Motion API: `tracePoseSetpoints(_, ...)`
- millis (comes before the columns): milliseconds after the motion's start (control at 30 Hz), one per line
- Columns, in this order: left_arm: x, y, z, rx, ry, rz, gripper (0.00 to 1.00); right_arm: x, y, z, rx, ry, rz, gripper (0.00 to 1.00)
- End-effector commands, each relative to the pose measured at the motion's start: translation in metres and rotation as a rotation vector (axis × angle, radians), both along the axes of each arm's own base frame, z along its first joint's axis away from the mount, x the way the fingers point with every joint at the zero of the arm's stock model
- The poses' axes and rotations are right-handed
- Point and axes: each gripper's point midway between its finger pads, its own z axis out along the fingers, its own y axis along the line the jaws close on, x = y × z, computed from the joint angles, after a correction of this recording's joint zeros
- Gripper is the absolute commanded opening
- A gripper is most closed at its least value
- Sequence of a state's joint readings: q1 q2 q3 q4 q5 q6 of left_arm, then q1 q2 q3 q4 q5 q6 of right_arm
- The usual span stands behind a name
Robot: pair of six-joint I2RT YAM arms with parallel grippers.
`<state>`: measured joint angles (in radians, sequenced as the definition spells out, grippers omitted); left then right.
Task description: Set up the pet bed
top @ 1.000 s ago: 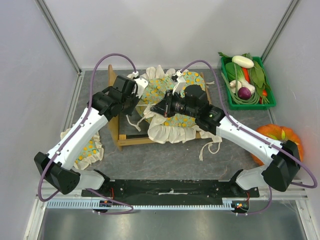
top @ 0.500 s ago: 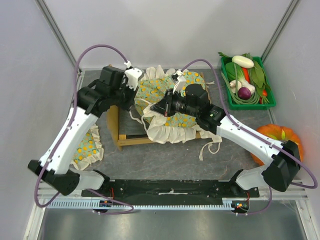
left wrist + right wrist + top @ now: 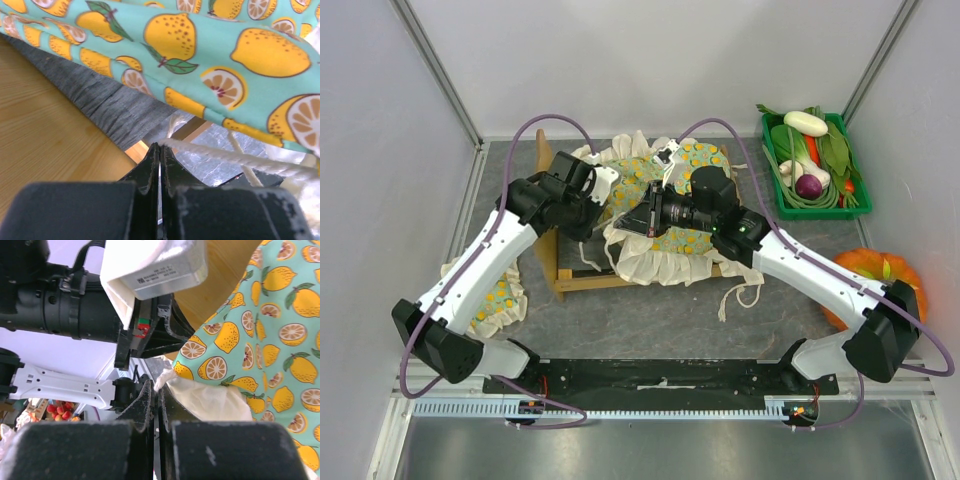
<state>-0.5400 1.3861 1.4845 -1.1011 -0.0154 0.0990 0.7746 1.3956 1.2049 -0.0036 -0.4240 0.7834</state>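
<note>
Robotics lab test cell: plain white panels (image 3: 650, 60) on aluminium posts (image 3: 438, 72) enclose a grey surface (image 3: 650, 320), where a left arm (image 3: 480, 270) and right arm (image 3: 820, 275), trailing purple cables (image 3: 555, 120), are bolted to a black base plate (image 3: 660, 372). A green crate (image 3: 817, 212) of vegetables and a pumpkin (image 3: 860, 268) sit at the right.

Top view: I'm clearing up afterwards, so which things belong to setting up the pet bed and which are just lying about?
In use: pet bed, lemon-print cushion, small matching pillow.
Lying about: green crate of vegetables, orange pumpkin.
</note>
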Motion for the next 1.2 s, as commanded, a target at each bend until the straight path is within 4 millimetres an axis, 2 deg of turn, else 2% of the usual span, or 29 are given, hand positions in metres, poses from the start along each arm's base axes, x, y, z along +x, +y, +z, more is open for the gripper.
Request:
tracePoseSetpoints(0,-0.011,-0.012,0.004,-0.099,0.023,-0.033,0.02,-0.019,-0.001,0.071,0.158,-0.109,0.081,0.0)
tracePoseSetpoints(67,-0.017,-0.018,0.001,-0.13,0.038,-0.054,0.02,-0.019,-0.001,0.069,0.157,-0.101,0.085,0.0)
tracePoseSetpoints(133,-0.018,-0.014,-0.006,-0.114,0.05,-0.037,0.02,-0.02,-0.002,0.067,0.16,-0.096,0.084,0.0)
tracePoseSetpoints(233,-0.024,-0.002,-0.032,-0.045,0.107,-0.004,0.02,-0.021,-0.002,0.065,0.16,-0.09,0.087,0.0)
tracePoseSetpoints(300,-0.023,0.002,-0.039,-0.023,0.108,0.029,0.02,-0.023,-0.002,0.064,0.158,-0.086,0.096,0.0)
tracePoseSetpoints(333,-0.025,0.004,-0.049,-0.011,0.124,0.033,0.02,-0.024,-0.002,0.062,0.156,-0.084,0.101,0.0)
tracePoseSetpoints(533,-0.019,0.005,-0.076,0.002,0.123,0.073,0.02,-0.029,0.0,0.04,0.117,-0.021,0.133,0.0)
tracePoseSetpoints(667,-0.018,0.008,-0.095,0.03,0.158,0.12,0.02,-0.031,0.003,0.013,0.044,0.026,0.152,0.0)
tracePoseSetpoints(800,-0.024,0.012,-0.115,0.057,0.205,0.148,0.02,-0.027,0.003,-0.033,-0.062,0.078,0.108,0.01)
tracePoseSetpoints(900,-0.028,0.017,-0.126,0.06,0.208,0.182,0.02,-0.035,0.012,-0.062,-0.144,0.086,0.121,0.03)
tracePoseSetpoints(933,-0.031,0.018,-0.129,0.063,0.216,0.187,0.02,-0.042,0.018,-0.066,-0.161,0.08,0.127,0.04)
tracePoseSetpoints(1067,-0.034,0.018,-0.128,0.051,0.216,0.203,0.15,-0.048,0.029,-0.088,-0.216,0.078,0.11,0.1)
tracePoseSetpoints(1133,-0.031,0.02,-0.117,0.041,0.18,0.217,0.21,-0.045,0.027,-0.096,-0.239,0.08,0.079,0.14)
tracePoseSetpoints(1167,-0.031,0.023,-0.113,0.049,0.167,0.233,0.3,-0.044,0.025,-0.1,-0.254,0.073,0.069,0.17)
